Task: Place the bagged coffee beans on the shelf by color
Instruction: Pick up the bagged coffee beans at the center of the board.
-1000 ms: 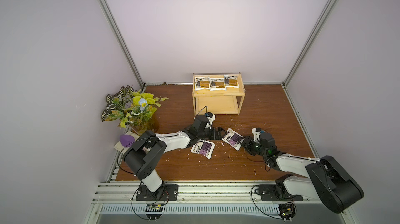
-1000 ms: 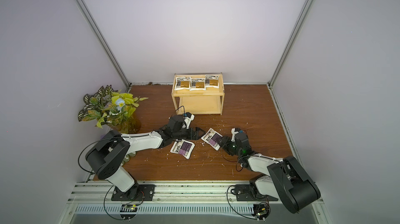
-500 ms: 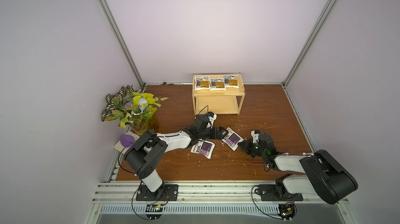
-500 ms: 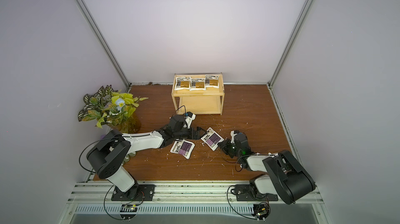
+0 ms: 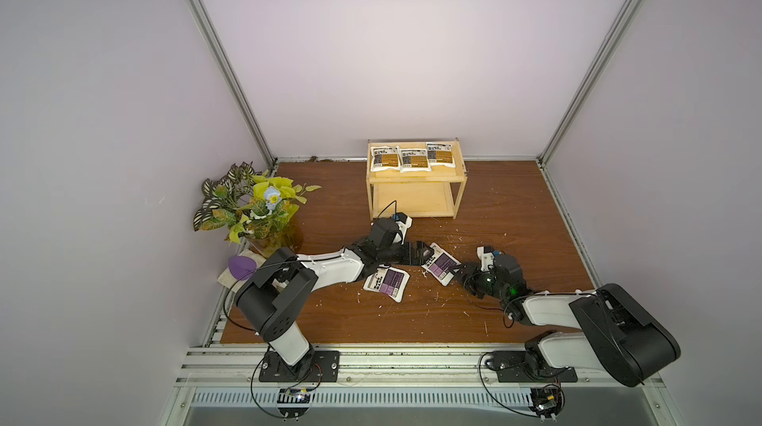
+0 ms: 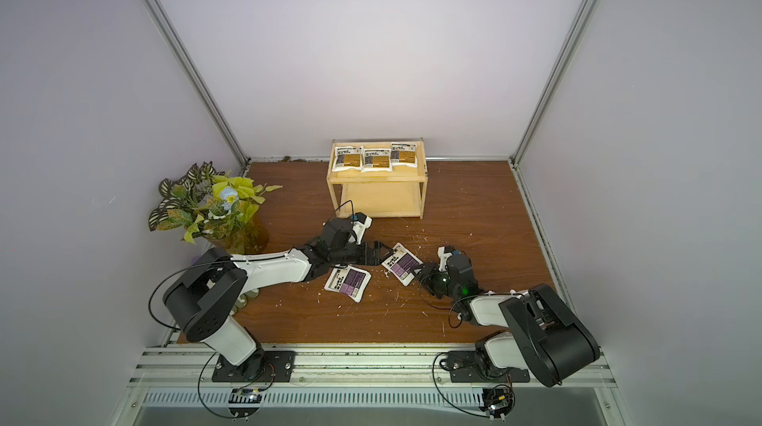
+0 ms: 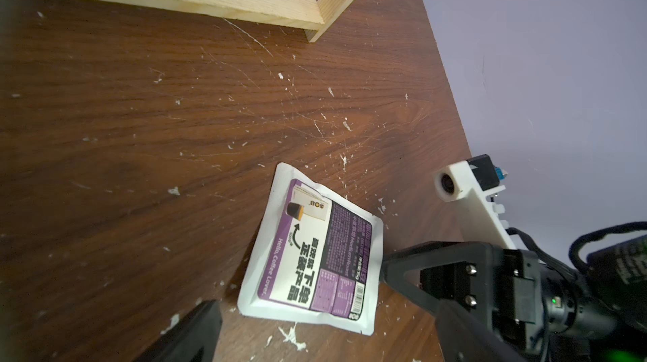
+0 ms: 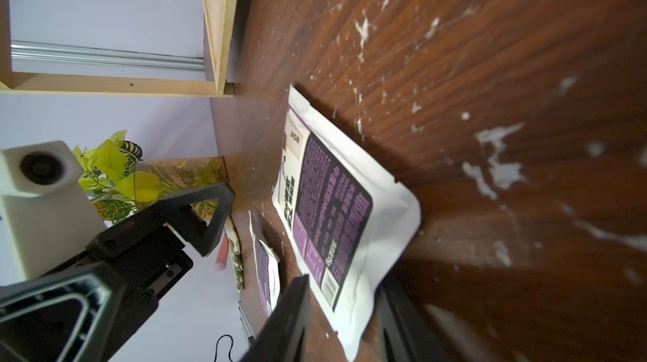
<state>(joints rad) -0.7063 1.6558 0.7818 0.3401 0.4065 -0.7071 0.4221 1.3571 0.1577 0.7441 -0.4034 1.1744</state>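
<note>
Right wrist view: right pincer (image 8: 343, 285), arm stretched low, spread astride a corner of one purple pouch (image 8: 332, 195).

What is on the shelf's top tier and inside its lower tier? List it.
Top tier of the shelf: three orange-brown coffee pouches. Lower tier: bare wood in front; its back is hidden.

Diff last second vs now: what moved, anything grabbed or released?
The right arm leaned in, edging the right end effector slightly toward the purple-label coffee pouch between the arms; its jaws stand open astride that pouch's corner, nothing gripped. That pouch shifted slightly on the table. Unchanged: the left end effector at its other edge, the second purple pouch, three orange-brown pouches on the shelf's top tier.
</note>
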